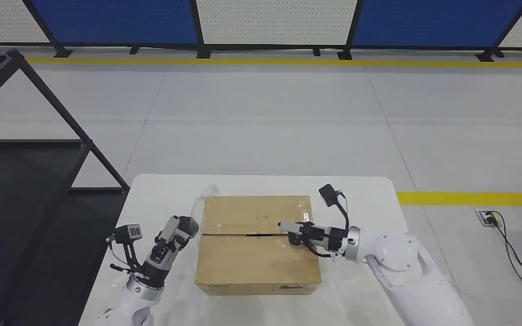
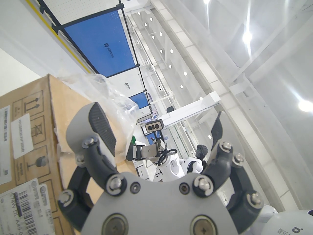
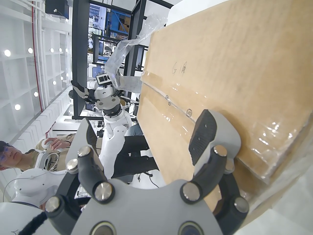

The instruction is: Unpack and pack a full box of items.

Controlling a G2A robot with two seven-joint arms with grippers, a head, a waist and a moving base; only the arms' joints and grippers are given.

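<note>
A white table stands on a pale grey floor crossed by a yellow line. Blue panels close off the far side of the room, and a black rack stands beside the table. A brown cardboard box lies flat in the middle of the table with its flaps closed. The middle seam is covered with clear tape, and a loose, crumpled end of it rises off the box's left end. The left gripper sits just beside that left end, level with the labelled side wall. Its fingers are spread wide with nothing between them, and one pad is close to the wall and the loose tape. The right gripper is over the box top near the seam, towards the right half. Its fingers are also spread wide and hold nothing, and one pad lies close against the taped top. The left arm rises from the table's near left corner and slants towards the box. The right arm reaches in from the near right, its forearm to the right of the box.
</note>
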